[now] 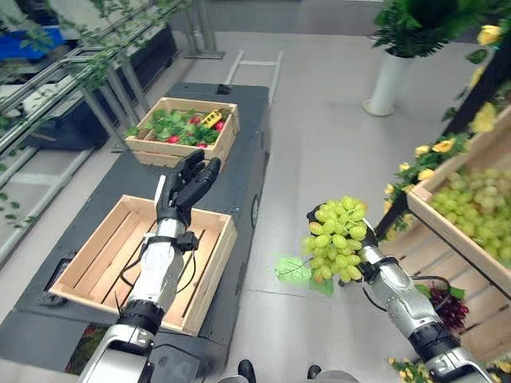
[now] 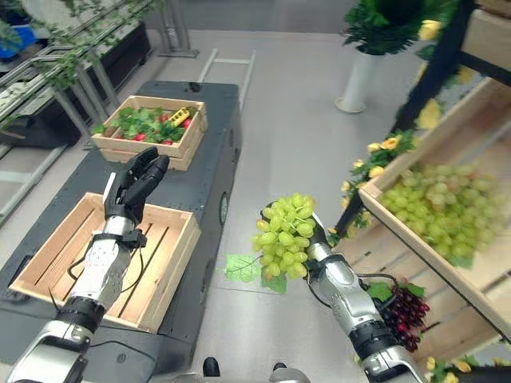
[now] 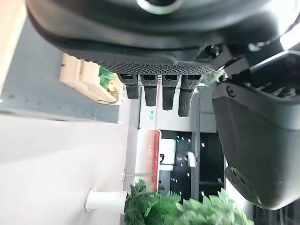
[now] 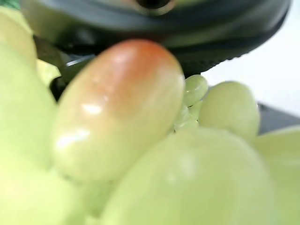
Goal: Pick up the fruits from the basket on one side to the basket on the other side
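Grapes: one bunch of green grapes (image 1: 335, 238), round and glossy, gripped by the right robot hand (image 1: 366, 257) above the floor, between counter and shelf.
Left robot hand (image 1: 185, 189): fingers straight, spread, holding nothing, over the slatted empty wooden crate (image 1: 96, 263).
Crates: two on the dark counter (image 1: 247, 136); the far crate (image 1: 182, 128) holds greens and red fruit.
Shelf crate (image 1: 471, 203): more green grapes.

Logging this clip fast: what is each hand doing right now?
Left hand: open, empty, above the empty crate.
Right hand: holding the bunch of green grapes.
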